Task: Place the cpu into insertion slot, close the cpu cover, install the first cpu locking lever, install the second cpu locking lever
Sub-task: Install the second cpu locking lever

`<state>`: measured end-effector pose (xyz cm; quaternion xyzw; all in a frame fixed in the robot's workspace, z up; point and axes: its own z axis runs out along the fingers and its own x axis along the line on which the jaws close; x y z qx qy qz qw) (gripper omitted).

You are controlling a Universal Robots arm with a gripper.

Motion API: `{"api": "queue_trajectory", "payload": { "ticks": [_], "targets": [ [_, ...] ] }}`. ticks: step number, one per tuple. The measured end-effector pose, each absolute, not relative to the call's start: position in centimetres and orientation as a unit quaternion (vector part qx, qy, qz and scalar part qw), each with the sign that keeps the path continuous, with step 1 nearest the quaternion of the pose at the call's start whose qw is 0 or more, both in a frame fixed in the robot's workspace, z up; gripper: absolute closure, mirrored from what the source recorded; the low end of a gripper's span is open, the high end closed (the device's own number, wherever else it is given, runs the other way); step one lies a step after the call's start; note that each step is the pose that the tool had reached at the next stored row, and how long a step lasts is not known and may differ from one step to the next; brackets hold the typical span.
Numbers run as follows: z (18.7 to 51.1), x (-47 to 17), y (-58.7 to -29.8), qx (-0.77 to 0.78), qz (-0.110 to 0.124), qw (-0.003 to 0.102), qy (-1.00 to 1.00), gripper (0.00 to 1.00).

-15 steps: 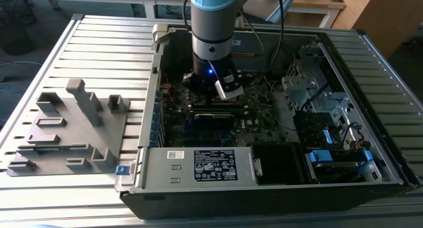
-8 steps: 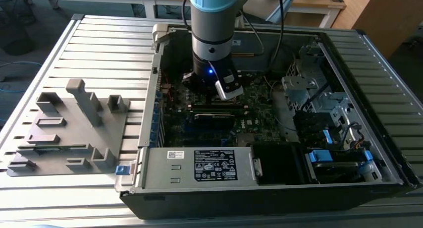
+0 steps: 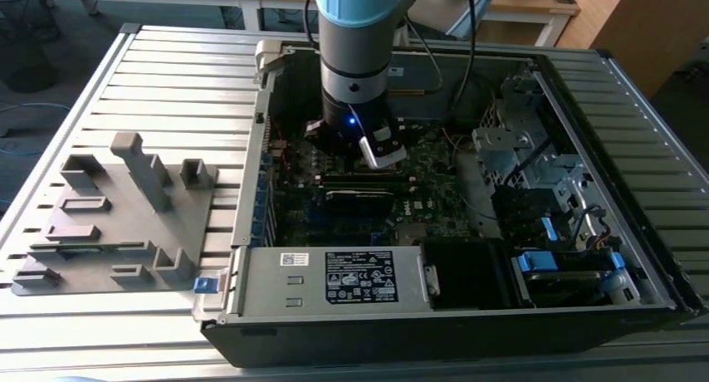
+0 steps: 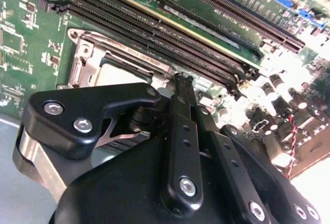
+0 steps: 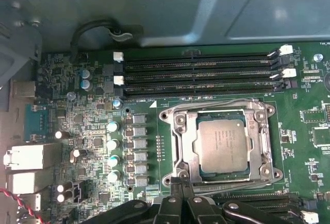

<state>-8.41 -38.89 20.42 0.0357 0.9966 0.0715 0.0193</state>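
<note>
The cpu (image 5: pixel 223 145) sits flat in the slot (image 5: pixel 220 142), its dull silver top showing through the window of the cover (image 5: pixel 192 147), which lies down over it. My claw (image 5: pixel 181 178) hangs at the slot's edge, just beside the cover's rim, with the cpu a little beyond my fingertips (image 5: pixel 181 175). My fingers are pressed together at the tips and I have hold of nothing. In the second wrist view the same closed tips (image 4: pixel 183 80) stand just past the slot's metal frame (image 4: pixel 95 59), beside the memory slots.

One cpu, one slot, one cover. A thin wire lever (image 5: pixel 216 102) runs along the side of the slot that faces the memory slots (image 5: pixel 198 72); I count four of those long black slots, laid side by side. On another side of the slot stands a column of six grey square chokes (image 5: pixel 139 151), and beyond them a row of four pale blue capacitors (image 5: pixel 113 152).

In the exterior view my arm (image 3: pixel 357 58) reaches down into the open case (image 3: pixel 466 199), the claw (image 3: pixel 371 154) over the board (image 3: pixel 366 199). The case lies on a slatted surface (image 3: pixel 178 75), and a grey fixture (image 3: pixel 116 220) lies on it beside the case, at the exterior view's left.
</note>
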Motion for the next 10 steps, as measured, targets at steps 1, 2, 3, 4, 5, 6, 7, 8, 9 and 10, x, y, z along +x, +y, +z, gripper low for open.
{"api": "queue_trajectory", "payload": {
  "ticks": [1, 2, 3, 4, 5, 6, 7, 8, 9, 10],
  "targets": [
    [20.4, -8.44, -38.91, 0.036, 0.073, 0.019, 0.997, 0.89],
    [20.4, -8.45, -38.91, 0.036, 0.073, 0.019, 0.997, 0.89],
    [20.4, -8.45, -38.91, 0.036, 0.073, 0.019, 0.997, 0.89],
    [20.4, -8.45, -38.91, 0.036, 0.073, 0.019, 0.997, 0.89],
    [20.41, -8.45, -38.91, 0.036, 0.073, 0.019, 0.997, 0.89],
    [20.43, -8.46, -38.92, 0.036, 0.073, 0.019, 0.997, 0.89],
    [20.47, -8.46, -38.93, 0.036, 0.073, 0.019, 0.997, 0.89],
    [20.55, -8.46, -38.94, 0.036, 0.073, 0.019, 0.997, 0.89],
    [20.68, -8.46, -38.93, 0.036, 0.073, 0.019, 0.997, 0.89],
    [20.82, -8.46, -38.94, 0.036, 0.073, 0.019, 0.997, 0.89]
  ]
}}
